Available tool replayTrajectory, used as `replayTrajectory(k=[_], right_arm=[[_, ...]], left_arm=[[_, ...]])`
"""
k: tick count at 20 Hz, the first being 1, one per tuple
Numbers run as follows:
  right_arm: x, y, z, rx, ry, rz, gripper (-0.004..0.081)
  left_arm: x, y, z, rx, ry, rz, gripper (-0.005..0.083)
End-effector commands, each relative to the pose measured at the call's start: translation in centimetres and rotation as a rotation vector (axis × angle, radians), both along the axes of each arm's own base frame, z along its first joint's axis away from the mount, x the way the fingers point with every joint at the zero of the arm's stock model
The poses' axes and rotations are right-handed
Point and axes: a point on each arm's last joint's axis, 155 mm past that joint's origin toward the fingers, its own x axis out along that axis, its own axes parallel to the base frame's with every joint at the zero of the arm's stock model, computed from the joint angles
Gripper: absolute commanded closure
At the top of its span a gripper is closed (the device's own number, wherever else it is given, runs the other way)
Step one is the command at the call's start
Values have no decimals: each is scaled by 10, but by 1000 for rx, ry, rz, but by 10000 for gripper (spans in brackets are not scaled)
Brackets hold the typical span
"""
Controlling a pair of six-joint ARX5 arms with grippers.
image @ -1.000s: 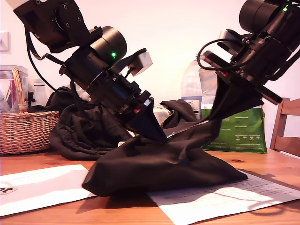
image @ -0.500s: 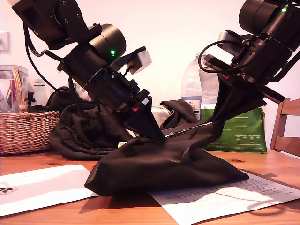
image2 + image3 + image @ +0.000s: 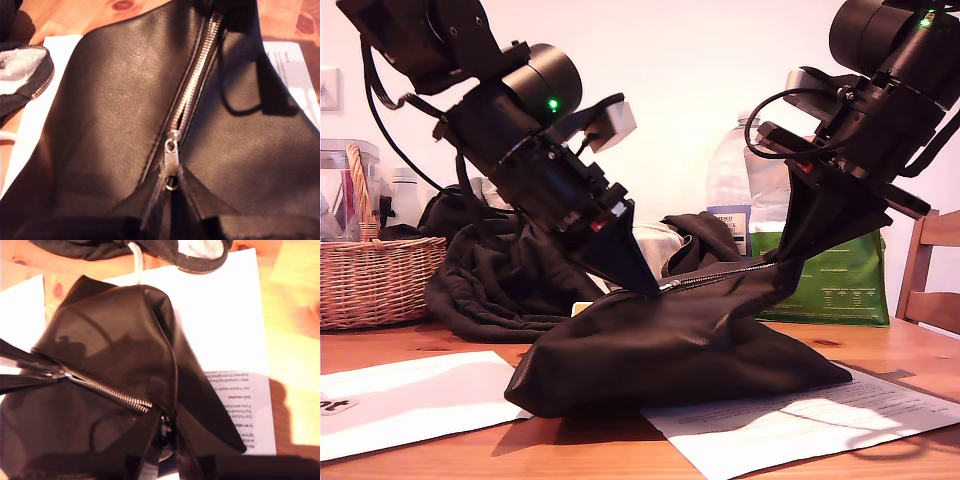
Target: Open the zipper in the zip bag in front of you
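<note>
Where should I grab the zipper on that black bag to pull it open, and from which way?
Grip the small metal pull tab hanging off the slider, coming in along the zipper from its end nearest my first gripper. The tab lies flat in line with the teeth, so fingers closing across its flat faces should hold best. My second gripper pinches the zip bag at the other end.

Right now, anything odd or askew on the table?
Nothing damaged or spilled. The zip bag sits lopsided: my second gripper holds one end up off the table while my first gripper pinches the zipper pull. Dark clothing lies heaped behind it.
</note>
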Motion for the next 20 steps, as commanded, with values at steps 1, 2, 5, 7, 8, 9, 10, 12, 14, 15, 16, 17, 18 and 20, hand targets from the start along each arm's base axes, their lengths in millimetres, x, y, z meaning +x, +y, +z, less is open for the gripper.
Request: replayTrajectory(k=[1,2,5,7,8,9,10,12,14,15,16,17,18,20], right_arm=[[5,-19,-7,-53,5,-53,783],[5,-20,-7,-53,6,-54,783],[6,-22,-7,-65,4,-61,783],[6,-23,-8,-75,2,-61,783],[5,-24,-8,-76,4,-61,783],[5,-24,-9,-77,5,-61,783],[5,-24,-9,-78,5,-60,783],[6,-27,-9,-99,-3,-57,783],[6,-31,-11,-120,-3,-69,782],[6,-32,-11,-124,-3,-72,783],[7,-34,-11,-127,-4,-76,783],[7,-35,-11,-128,-4,-80,783],[8,-37,-11,-130,-4,-83,783],[8,-38,-11,-130,-4,-87,783]], left_arm=[[-3,31,-30,82,74,58,797],[-4,32,-31,90,74,54,797],[-4,38,-35,119,72,57,797],[-3,41,-36,127,77,64,797],[-4,43,-37,134,80,67,797],[-4,45,-38,141,83,71,797],[-4,46,-39,146,86,74,797],[-5,50,-40,152,98,80,797],[-7,54,-42,161,114,85,797],[-7,56,-43,166,122,89,797],[-8,58,-44,170,129,91,797],[-9,60,-45,174,136,94,797],[-10,62,-46,179,144,97,797],[-11,65,-47,185,157,101,797]])
